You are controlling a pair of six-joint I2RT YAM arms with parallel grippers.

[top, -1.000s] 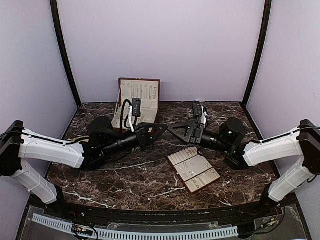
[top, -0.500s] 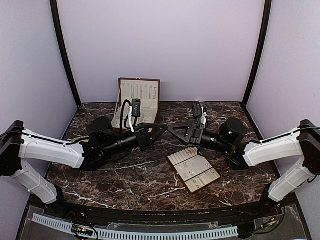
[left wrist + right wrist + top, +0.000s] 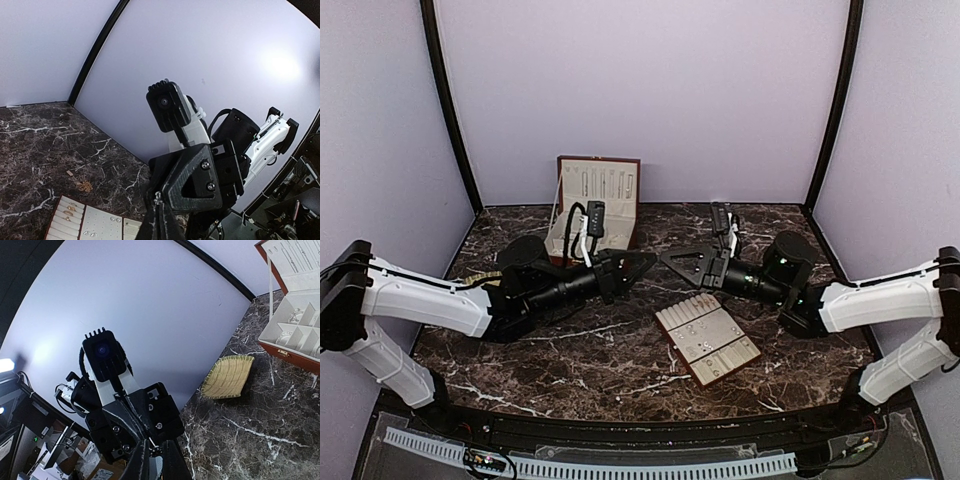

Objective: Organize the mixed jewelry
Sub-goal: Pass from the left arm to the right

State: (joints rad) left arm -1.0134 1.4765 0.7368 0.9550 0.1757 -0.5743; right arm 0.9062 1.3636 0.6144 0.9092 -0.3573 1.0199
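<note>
1. Left claw [image 3: 646, 263]: fingers pressed fully together. A silvery speck [image 3: 157, 196] sits at their tips (too small to identify).
2. Right claw [image 3: 667, 257]: fingers nearly together with a narrow gap between them. Whether they pinch anything cannot be told.
3. The two claws meet tip to tip above the marble table [image 3: 570, 350].
4. Mixed jewelry [image 3: 90, 233]: small pieces lie on the cream tray [image 3: 738, 352]. More lie in the compartments of the open red-brown box [image 3: 290, 356].

Under my left gripper [image 3: 646, 262] I see a dark brown marble table [image 3: 580, 350] veined white. Beyond it stand pale lilac walls [image 3: 640, 90] with black corner posts [image 3: 448, 100]; a light [image 3: 280, 62] glares on the wall above.
</note>
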